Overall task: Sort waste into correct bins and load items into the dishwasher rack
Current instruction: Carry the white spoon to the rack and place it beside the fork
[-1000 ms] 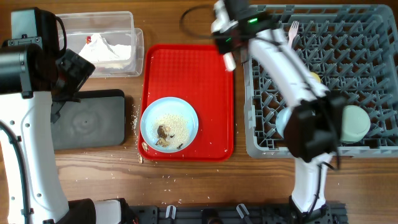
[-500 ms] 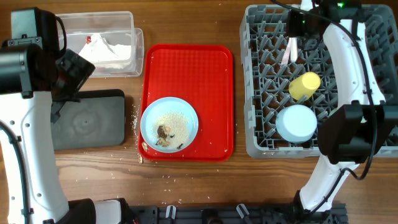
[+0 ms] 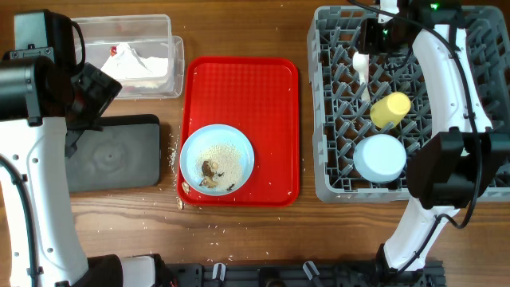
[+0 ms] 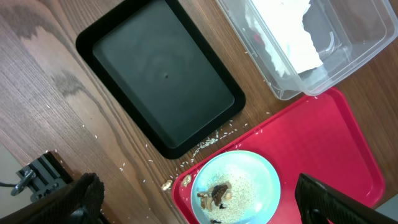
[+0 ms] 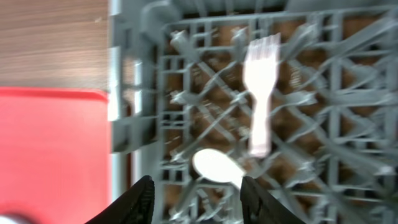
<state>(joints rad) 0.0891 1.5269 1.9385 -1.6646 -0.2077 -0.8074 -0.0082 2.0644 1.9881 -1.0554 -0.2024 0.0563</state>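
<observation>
1. The right hand (image 5: 198, 184) hangs over the far left part of the rack (image 3: 414, 187). Its fingers (image 5: 140, 198) are about half open and grip nothing.
2. The spoon (image 5: 217, 167) lies on the rack lattice just ahead of those fingertips, its bowl end showing between them in the wrist view.
3. The fork (image 5: 260, 93) lies flat in the rack just beyond the spoon, tines pointing away from the hand.
4. A yellow cup (image 3: 390, 109) lies on its side near the middle of the rack. A pale bowl (image 3: 380, 157) sits just beside it, toward the near edge.
5. The left hand (image 4: 198, 186) is held high above the left side of the table (image 3: 239, 239), its fingers wide apart and empty.
6. The plate (image 3: 217, 159) sits at the near end of the red tray (image 3: 239, 80), carrying rice (image 3: 227, 157) and brown scraps (image 3: 209, 169).
7. The clear tub (image 3: 163, 48) at the far left holds the napkin (image 3: 135, 62).
8. The black tray (image 3: 111, 151) lies just nearer than the tub, left of the red tray.
9. Loose grains (image 3: 174, 151) dot the table between the black tray and the red tray.
</observation>
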